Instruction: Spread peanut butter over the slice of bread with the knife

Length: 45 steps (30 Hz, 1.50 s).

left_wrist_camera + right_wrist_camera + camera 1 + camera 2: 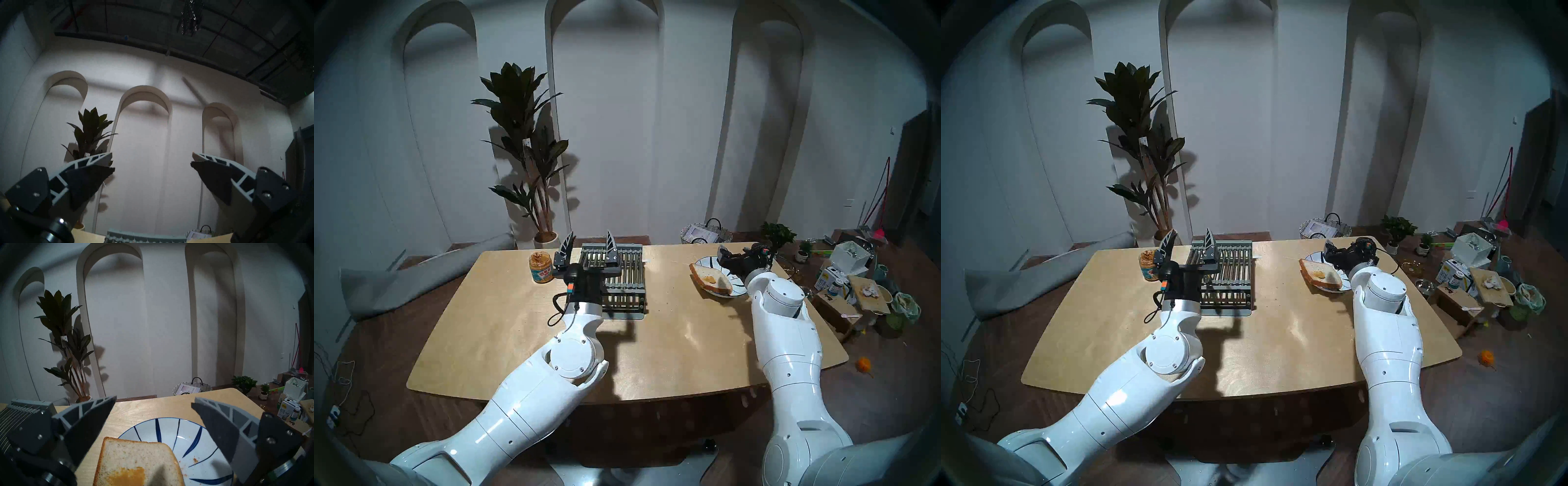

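We are taking the grey slatted rack [621, 275] at the middle of the counter [517, 339] as our reference landmark.

Left tool [590, 246]: we are holding it raised over the rack's near-left part, tilted upward, with its fingers spread wide apart and nothing between them. In the left wrist view mostly wall is showing between the fingers, with the rack's far edge at the bottom.

Right tool [153, 414]: we are holding it level, well to the right of the rack, over the white blue-striped plate [186, 433]. Its fingers are standing wide apart and gripping nothing.

The peanut butter jar [540, 268] is standing upright on the counter just left of the rack, lid off, with tan paste showing at its mouth.

The slice of bread [711, 279] is lying on the plate, well to the right of the rack, overhanging the plate's rim on the side facing the rack. A tan-orange patch of peanut butter [129, 476] is covering only a small part of the crumb.

We cannot make out the knife in any view.
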Available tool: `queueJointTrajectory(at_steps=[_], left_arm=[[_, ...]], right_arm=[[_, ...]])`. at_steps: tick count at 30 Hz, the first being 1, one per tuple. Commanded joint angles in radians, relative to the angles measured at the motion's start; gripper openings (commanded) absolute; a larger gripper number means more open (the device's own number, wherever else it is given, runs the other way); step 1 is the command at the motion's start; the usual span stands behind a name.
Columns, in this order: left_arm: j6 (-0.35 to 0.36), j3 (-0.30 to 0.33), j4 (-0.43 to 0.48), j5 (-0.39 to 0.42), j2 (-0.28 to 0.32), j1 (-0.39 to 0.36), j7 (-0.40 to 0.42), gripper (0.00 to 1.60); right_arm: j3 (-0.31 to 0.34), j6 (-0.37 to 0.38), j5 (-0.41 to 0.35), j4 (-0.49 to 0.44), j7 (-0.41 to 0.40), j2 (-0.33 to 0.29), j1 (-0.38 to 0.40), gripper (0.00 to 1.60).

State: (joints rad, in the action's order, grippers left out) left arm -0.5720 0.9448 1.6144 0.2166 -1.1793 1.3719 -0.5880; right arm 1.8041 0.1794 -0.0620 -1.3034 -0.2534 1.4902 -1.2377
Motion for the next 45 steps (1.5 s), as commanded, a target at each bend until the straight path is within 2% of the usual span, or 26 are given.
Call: queueJointTrajectory(at_steps=[1,6,8,10,13,18,19,22,23,28,29,33,40,45], left_arm=[[0.041,0.060,0.105,0.015,0.105,0.002,0.035,1.60],[0.136,0.118,0.153,0.056,0.186,0.045,0.086,1.60],[0.145,0.124,0.150,0.054,0.189,0.050,0.097,1.60],[0.197,0.152,0.177,0.086,0.233,0.076,0.128,1.60],[0.225,0.167,0.188,0.101,0.254,0.090,0.151,1.60],[0.300,0.210,0.243,0.176,0.324,0.127,0.213,1.60],[0.309,0.219,0.246,0.184,0.320,0.131,0.222,1.60],[0.371,0.241,0.276,0.243,0.370,0.156,0.269,1.60],[0.390,0.252,0.280,0.254,0.370,0.163,0.282,1.60],[0.504,0.297,0.325,0.378,0.443,0.197,0.372,1.60],[0.513,0.309,0.326,0.389,0.441,0.202,0.387,1.60],[0.596,0.360,0.356,0.517,0.499,0.224,0.447,1.60],[0.658,0.469,0.348,0.714,0.451,0.237,0.420,1.60],[0.670,0.510,0.338,0.781,0.424,0.247,0.379,1.60]], right_arm=[[-0.024,-0.005,-0.001,-0.057,-0.020,0.004,0.035,1.60],[-0.043,-0.016,0.002,-0.072,-0.056,-0.001,0.030,1.60],[-0.045,-0.017,0.002,-0.072,-0.061,-0.001,0.028,1.60],[-0.052,-0.019,-0.002,-0.079,-0.080,0.000,0.020,1.60],[-0.055,-0.020,-0.003,-0.084,-0.089,0.000,0.016,1.60],[-0.062,-0.022,-0.014,-0.102,-0.117,-0.004,0.008,1.60],[-0.063,-0.022,-0.015,-0.104,-0.120,-0.004,0.006,1.60],[-0.065,-0.020,-0.020,-0.113,-0.137,-0.009,-0.007,1.60],[-0.065,-0.020,-0.022,-0.115,-0.141,-0.010,-0.011,1.60],[-0.061,-0.009,-0.037,-0.128,-0.164,-0.015,-0.029,1.60],[-0.060,-0.006,-0.040,-0.129,-0.167,-0.015,-0.032,1.60],[-0.055,0.027,-0.038,-0.156,-0.145,-0.007,-0.050,1.60],[-0.069,0.116,-0.013,-0.203,-0.089,0.013,-0.060,1.60],[-0.069,0.114,-0.015,-0.209,-0.078,0.026,-0.063,1.60]])
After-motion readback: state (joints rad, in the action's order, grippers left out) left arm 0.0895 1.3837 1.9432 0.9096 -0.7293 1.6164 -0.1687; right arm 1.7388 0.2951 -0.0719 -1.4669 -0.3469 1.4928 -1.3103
